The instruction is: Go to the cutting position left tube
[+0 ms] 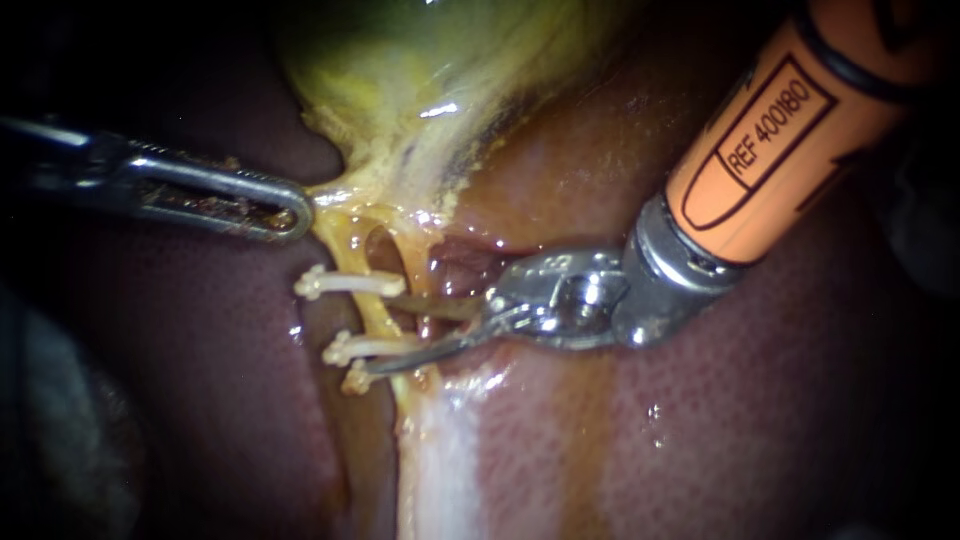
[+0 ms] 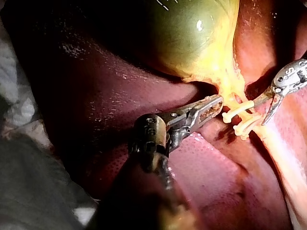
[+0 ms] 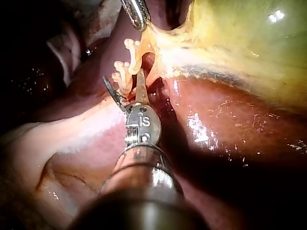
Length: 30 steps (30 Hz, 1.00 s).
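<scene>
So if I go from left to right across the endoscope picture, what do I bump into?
The left instrument, pinching the gallbladder → white clips → the right instrument, blades open → its orange shaft.

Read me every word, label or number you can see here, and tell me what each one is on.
Orange plastic sleeve on the right instrument: a boxed printed label, an instrument marking I don't read off.
Its silver metal hinge: stamped characters, likewise not read off.
No text on the green-yellow gallbladder, the dark red liver, or the white plastic clips.
</scene>
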Each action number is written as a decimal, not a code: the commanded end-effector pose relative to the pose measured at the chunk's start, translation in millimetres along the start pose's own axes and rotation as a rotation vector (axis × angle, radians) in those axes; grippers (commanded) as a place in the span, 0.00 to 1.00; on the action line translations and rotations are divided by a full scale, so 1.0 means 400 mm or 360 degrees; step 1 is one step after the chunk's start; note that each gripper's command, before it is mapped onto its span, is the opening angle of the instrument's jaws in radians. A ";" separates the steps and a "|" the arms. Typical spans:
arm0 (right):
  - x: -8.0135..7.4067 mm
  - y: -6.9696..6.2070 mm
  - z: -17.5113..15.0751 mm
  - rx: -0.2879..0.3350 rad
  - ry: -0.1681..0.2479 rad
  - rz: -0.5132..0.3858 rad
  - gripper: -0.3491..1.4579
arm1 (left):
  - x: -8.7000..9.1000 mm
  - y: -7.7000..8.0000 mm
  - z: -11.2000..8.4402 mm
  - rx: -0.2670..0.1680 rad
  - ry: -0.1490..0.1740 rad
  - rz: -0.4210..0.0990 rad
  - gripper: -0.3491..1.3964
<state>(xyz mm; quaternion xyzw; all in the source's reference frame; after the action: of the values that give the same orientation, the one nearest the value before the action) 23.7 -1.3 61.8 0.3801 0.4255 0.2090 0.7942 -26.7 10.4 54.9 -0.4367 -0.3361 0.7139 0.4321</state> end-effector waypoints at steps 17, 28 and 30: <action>-0.0016 0.0048 0.0020 0.0031 -0.0028 -0.0007 0.89 | 0.0000 0.0001 -0.0001 0.0000 0.0000 0.0000 0.00; -0.0004 0.0054 0.0086 0.0054 -0.0041 -0.0009 0.89 | 0.0000 0.0001 0.0001 0.0000 0.0000 0.0000 0.00; 0.0000 0.0055 0.0102 0.0053 -0.0036 -0.0010 0.89 | 0.0000 0.0001 0.0001 0.0001 0.0001 0.0000 0.00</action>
<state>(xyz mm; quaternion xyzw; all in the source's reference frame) 27.3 -1.7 65.0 0.3947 0.4203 0.1964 0.7931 -26.8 10.5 54.9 -0.4369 -0.3360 0.7139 0.4320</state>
